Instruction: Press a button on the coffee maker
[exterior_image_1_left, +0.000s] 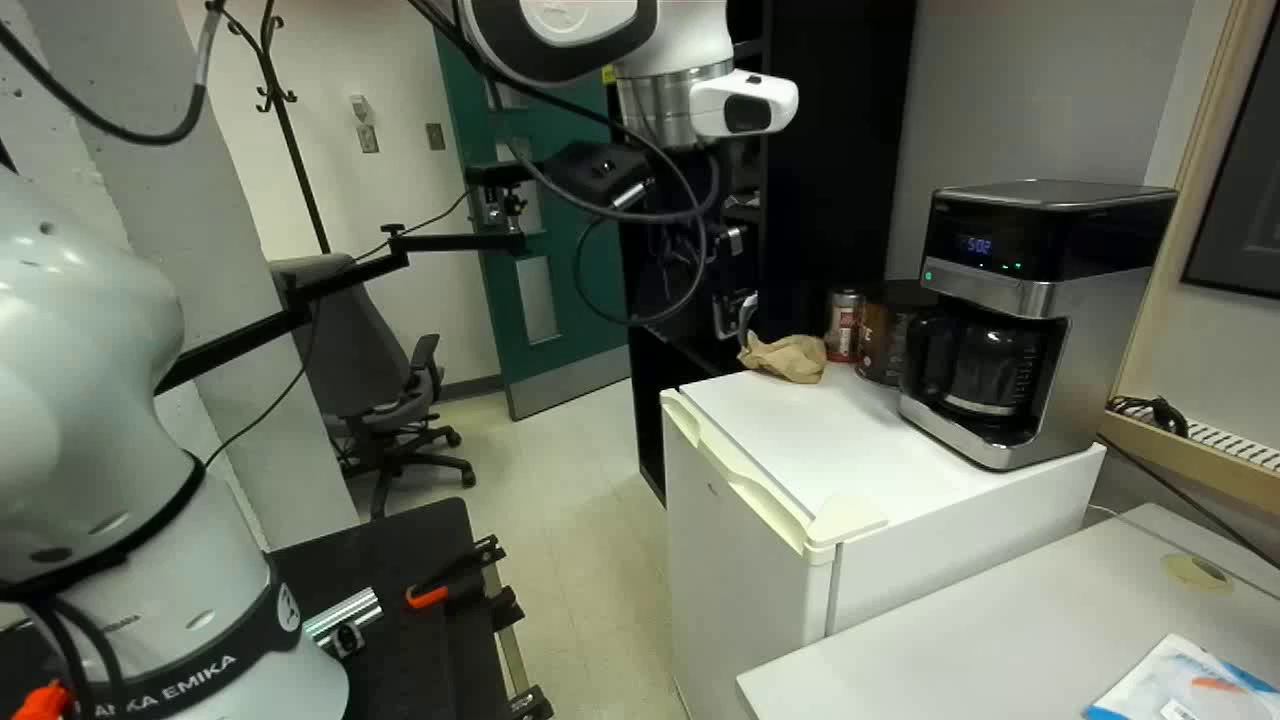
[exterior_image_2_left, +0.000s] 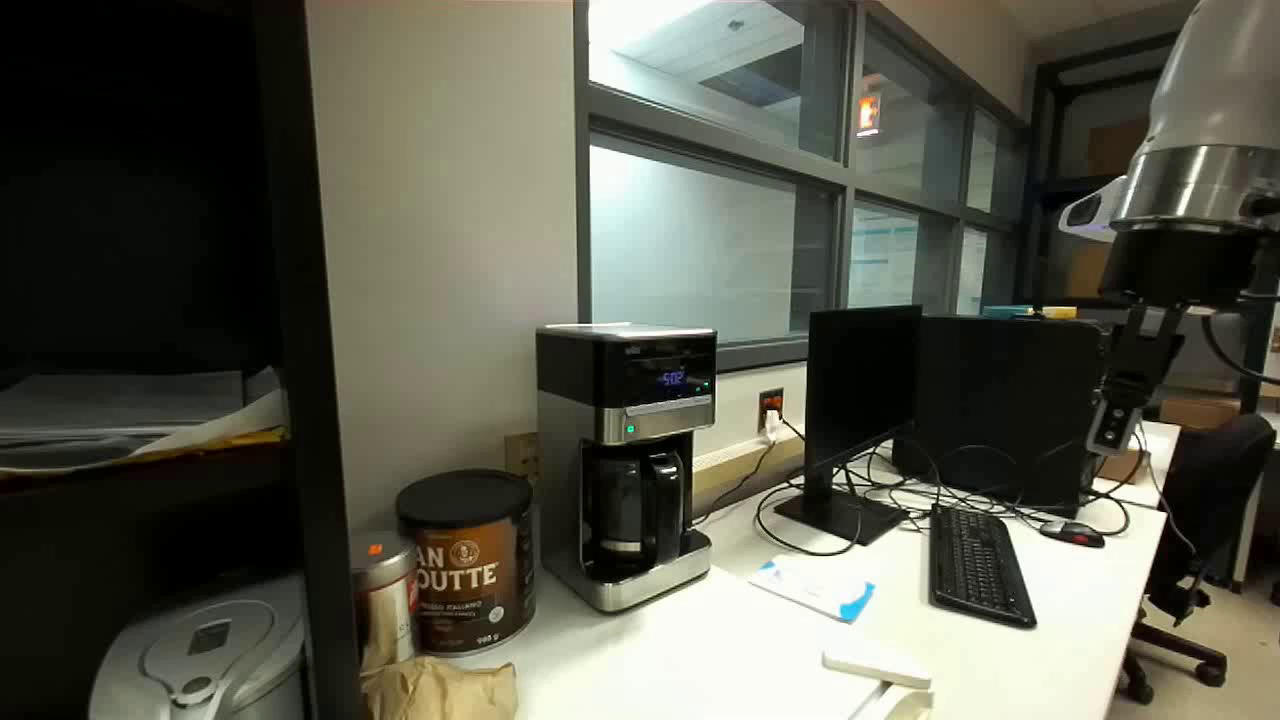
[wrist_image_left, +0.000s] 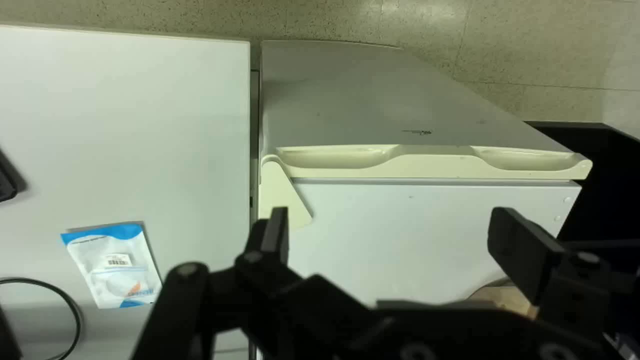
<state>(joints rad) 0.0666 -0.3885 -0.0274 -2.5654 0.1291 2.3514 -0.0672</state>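
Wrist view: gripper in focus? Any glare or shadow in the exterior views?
Wrist view: gripper dark and blurred, fridge sharper; in an exterior view, window washed out at upper left, shelf deep in shadow; in both exterior views, clock on the coffee maker unreadable.

Wrist view downward; fridge (wrist_image_left: 400, 215) in all

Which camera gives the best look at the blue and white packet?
The wrist view: it shows the packet from above, its outline practically complete. Both exterior views show it at a slant, and in an exterior view the picture's edge cuts it off.
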